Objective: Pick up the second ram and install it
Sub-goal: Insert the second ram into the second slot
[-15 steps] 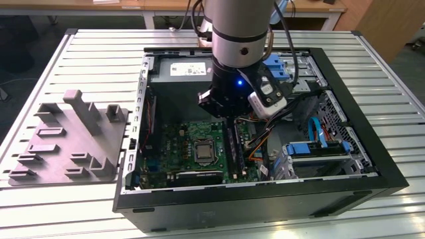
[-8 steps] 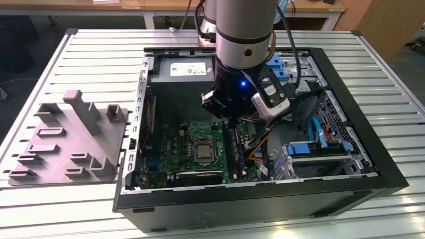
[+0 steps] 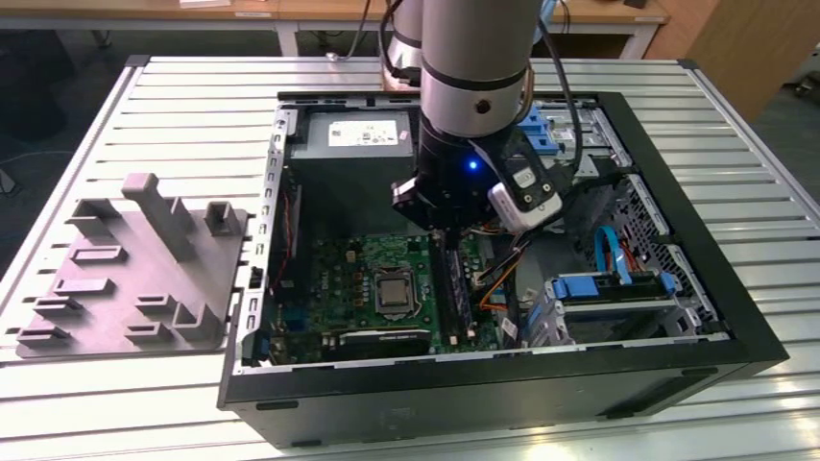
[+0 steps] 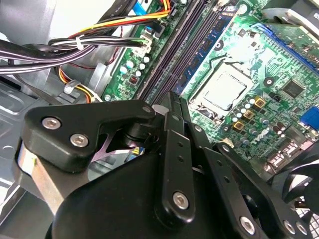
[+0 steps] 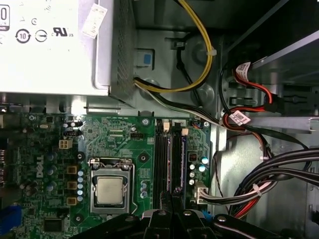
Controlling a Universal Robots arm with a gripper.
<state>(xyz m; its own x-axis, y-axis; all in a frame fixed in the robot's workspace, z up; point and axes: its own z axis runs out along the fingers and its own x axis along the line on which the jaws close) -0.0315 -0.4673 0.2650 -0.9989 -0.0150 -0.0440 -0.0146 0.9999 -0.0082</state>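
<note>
My gripper (image 3: 443, 229) hangs inside the open computer case, low over the motherboard (image 3: 365, 264). Its two black fingers are pressed together with no gap, shown in both wrist views (image 4: 174, 102) (image 5: 169, 201). The tips sit right over the bank of long black memory slots (image 5: 168, 154) beside the processor socket (image 5: 110, 190). A long dark strip that seems to be the second ram (image 3: 447, 288) stands on edge in that bank, running from under the fingertips toward the case front. I cannot tell it clearly from the slots in the wrist views.
The power supply (image 3: 352, 139) fills the case's back corner. Cable bundles (image 5: 259, 189) run beside the slots. A blue drive bay (image 3: 609, 288) sits on the exterior view's right. A grey fixture (image 3: 134, 269) stands on the slatted table (image 3: 731, 125) to the exterior view's left.
</note>
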